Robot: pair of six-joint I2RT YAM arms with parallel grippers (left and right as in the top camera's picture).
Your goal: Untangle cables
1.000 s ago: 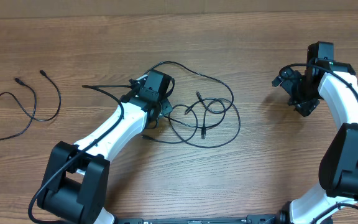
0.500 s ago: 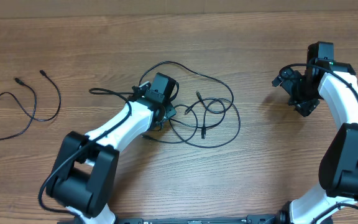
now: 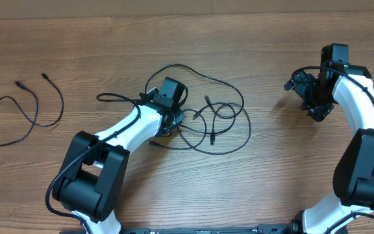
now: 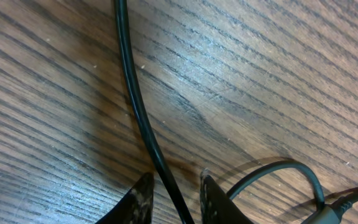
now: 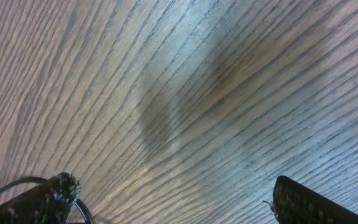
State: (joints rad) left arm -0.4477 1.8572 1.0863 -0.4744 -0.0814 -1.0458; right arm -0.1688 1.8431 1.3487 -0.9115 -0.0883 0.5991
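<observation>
Presently, the left end effector (image 4: 174, 190) straddles 1 strand (image 4: 132, 93) of the tangled cables (image 3: 216, 123) at mid-surface (image 3: 278, 188), jaws narrow but not visibly pinching; it would best close fully, then lift slowly, while the right end effector (image 3: 313, 97) hangs wide open, empty, well apart.

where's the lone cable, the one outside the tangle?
Overhead view: the lone cable lies in a loose loop at the far left of the table, well apart from the tangled cables at centre.
</observation>
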